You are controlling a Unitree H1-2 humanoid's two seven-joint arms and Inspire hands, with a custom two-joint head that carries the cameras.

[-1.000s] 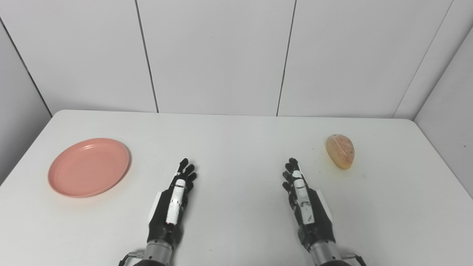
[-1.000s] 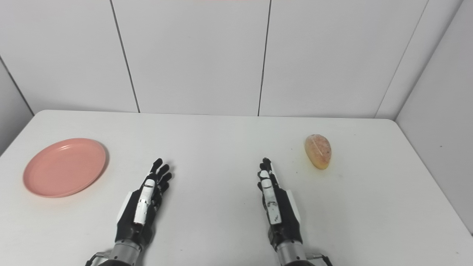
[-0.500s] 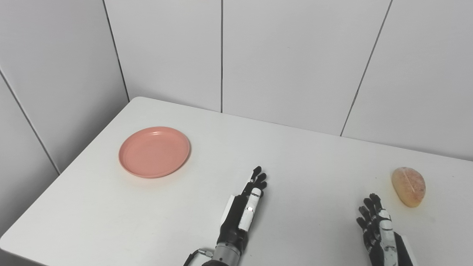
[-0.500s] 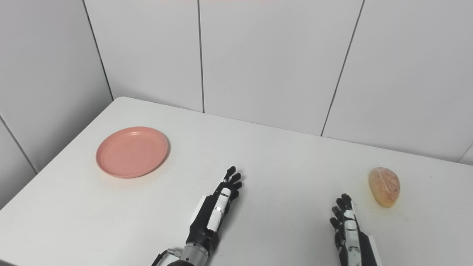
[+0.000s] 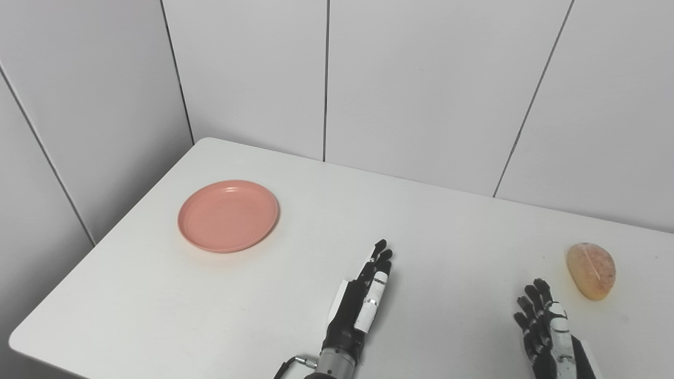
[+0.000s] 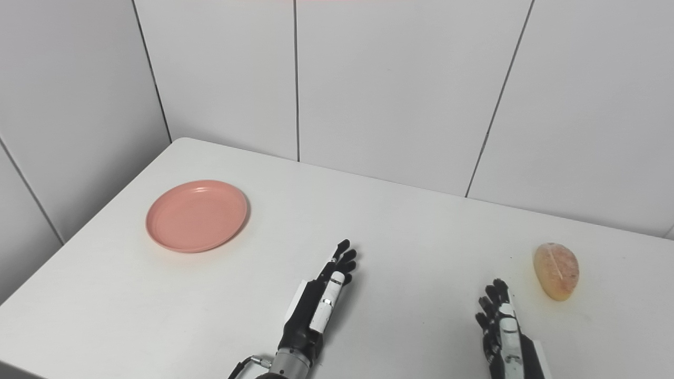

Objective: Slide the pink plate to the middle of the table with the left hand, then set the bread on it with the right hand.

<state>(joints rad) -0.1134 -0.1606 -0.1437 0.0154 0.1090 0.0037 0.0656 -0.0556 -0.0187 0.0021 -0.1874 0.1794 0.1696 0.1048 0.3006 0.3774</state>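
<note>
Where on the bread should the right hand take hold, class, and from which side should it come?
Grip the bread across its narrow middle, coming down from above. It lies flat on the table, long axis running away from the robot, so both long flanks look free. The right hand, open, rests just short of it, slightly left; fingers on one flank and thumb on the other probably suits best.

Black left robot hand with white panels, silver wrist, thin black cable, matching right robot hand
</note>
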